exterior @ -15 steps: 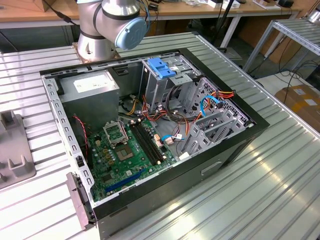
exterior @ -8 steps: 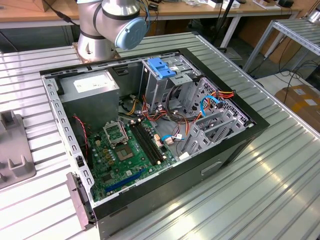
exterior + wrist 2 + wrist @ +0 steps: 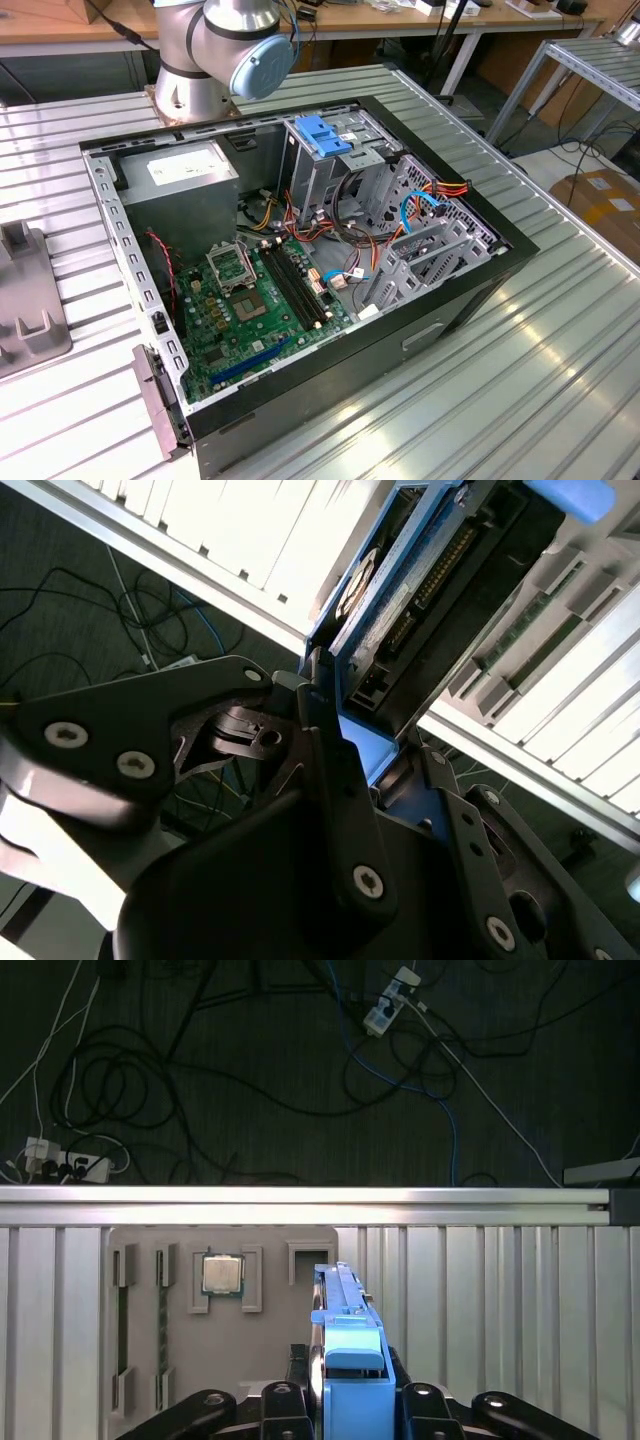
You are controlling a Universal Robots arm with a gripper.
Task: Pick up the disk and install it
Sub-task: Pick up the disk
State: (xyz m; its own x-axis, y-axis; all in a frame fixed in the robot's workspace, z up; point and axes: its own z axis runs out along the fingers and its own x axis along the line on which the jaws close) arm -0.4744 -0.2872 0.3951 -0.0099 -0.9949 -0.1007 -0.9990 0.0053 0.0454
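Gripper: in the second wrist view the gripper [image 3: 320, 718] is clamped on the near end of the disk [image 3: 420, 590], with dark fingers [image 3: 305, 705] pressed against its blue rail.
Disk, place: it is held clear of the table [image 3: 480, 1300], over the grey tray [image 3: 265, 1360]. The tray also carries a chip [image 3: 222, 1275] in a pocket just beside the disk's far end.
Case: in the exterior view the open case [image 3: 450, 300] lies on its side on the same ribbed table, with a metal cage [image 3: 325, 135] inside.
Long axis: in the first wrist view the disk [image 3: 345, 1360] shows edge-on, a thin blue-framed slab. Its length seems to run straight out from the gripper toward the table, so it hangs on end rather than flat.
Facing: the broad faces turn sideways toward the pads. In the second wrist view one narrow face shows a row of connector pins.
Weight: likely dense for its size, so a grip this far toward one end will want to swing.
Stiffness: the metal body is rigid, but the plastic rails probably flex a little.
Surface: the rails look smooth and possibly slippery, so a firm squeeze is needed.
Fragility: shock-sensitive, with exposed pins, so it should not be knocked or dropped.
Best hold: across the rails or the flat faces, never on the pin face.
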